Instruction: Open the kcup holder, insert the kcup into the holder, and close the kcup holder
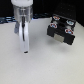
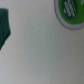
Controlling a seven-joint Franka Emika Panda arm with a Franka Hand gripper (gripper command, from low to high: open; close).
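In the exterior view the arm hangs over a pale table (image 1: 40,67), its claw (image 1: 24,49) pointing down on the exterior view's left. The picture is blurred; the fingers look close together with nothing plainly between them, so I cannot tell whether the claw is open or closed. The coffee machine (image 1: 61,27), black with a pale grey panel and round coloured patches on its front, stands far back on the exterior view's right, well apart from the claw. Whether its holder is open cannot be made out. The little cup does not show clearly in this view.

In the wrist view the green top of the cup (image 2: 69,11) lies at the picture's edge, partly cut off, resting on the pale table. A dark green shape (image 2: 4,27) sits at the opposite edge; what it is I cannot say. No fingers show here.

The step in hand looks like an approach, with nothing yet carried. Next, the claw must centre over its target before descending.
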